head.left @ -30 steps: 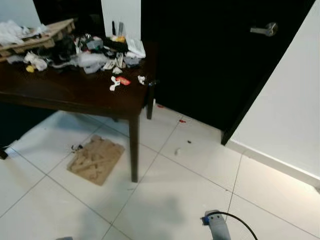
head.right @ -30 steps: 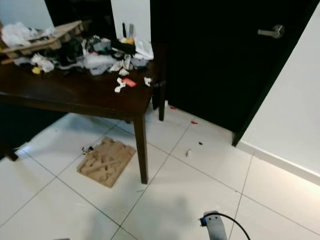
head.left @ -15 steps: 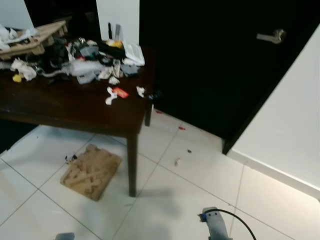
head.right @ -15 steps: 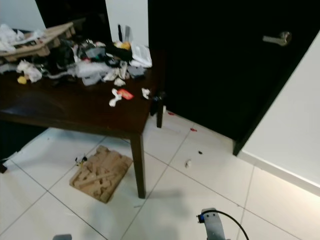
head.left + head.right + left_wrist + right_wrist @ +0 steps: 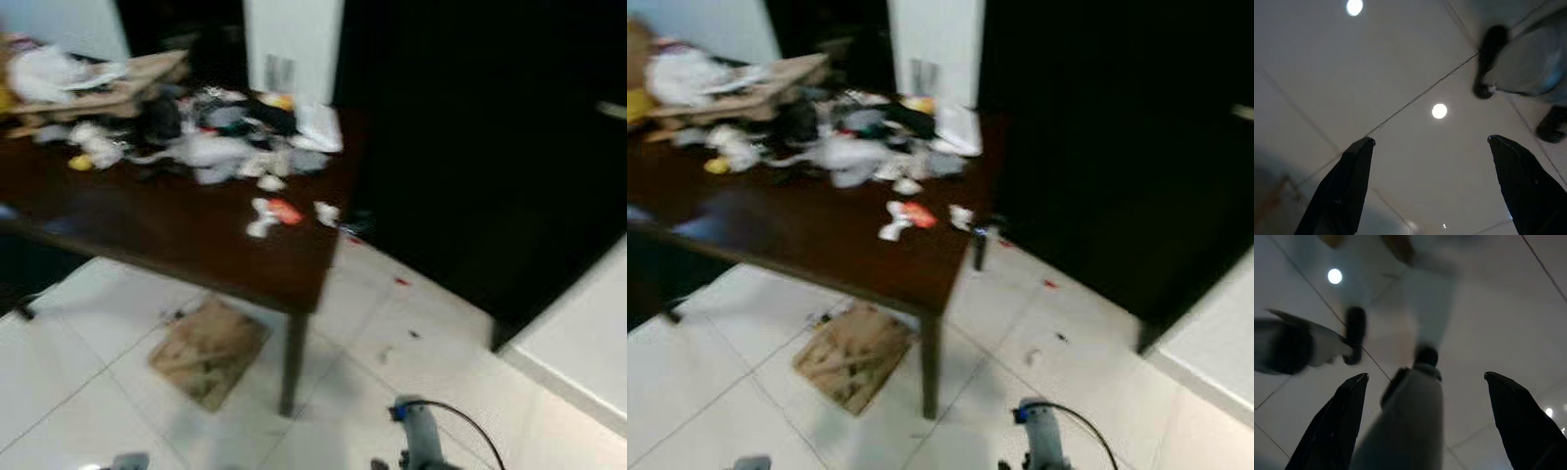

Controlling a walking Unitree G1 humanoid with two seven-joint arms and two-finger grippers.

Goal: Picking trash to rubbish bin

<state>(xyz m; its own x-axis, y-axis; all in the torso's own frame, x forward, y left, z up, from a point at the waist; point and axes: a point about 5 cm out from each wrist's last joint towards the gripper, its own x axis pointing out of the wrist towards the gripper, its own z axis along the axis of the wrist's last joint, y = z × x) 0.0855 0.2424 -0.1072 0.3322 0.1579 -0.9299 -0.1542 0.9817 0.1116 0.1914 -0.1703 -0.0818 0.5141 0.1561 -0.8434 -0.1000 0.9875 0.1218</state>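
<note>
Crumpled paper, wrappers and other trash (image 5: 225, 147) lie heaped on a dark wooden table (image 5: 147, 235), with small white and red scraps (image 5: 274, 211) near its right edge. A flat cardboard piece (image 5: 209, 351) lies on the floor under the table, and small bits (image 5: 385, 354) are scattered on the tiles by the dark door. Both arms hang low. The left gripper (image 5: 1430, 139) is open over bare tiles. The right gripper (image 5: 1426, 375) is open too, with my own legs and feet below it. Nothing is between either pair of fingers.
The head views are blurred. A wooden pallet-like board (image 5: 108, 88) rests at the table's back left. A black door (image 5: 470, 147) and a white wall (image 5: 588, 333) stand to the right. White tiled floor (image 5: 78, 362) stretches before the table.
The whole picture has shifted and blurred, so the camera has turned left and moved; the table now sits more to the right in view. Both arms still hang as before.
</note>
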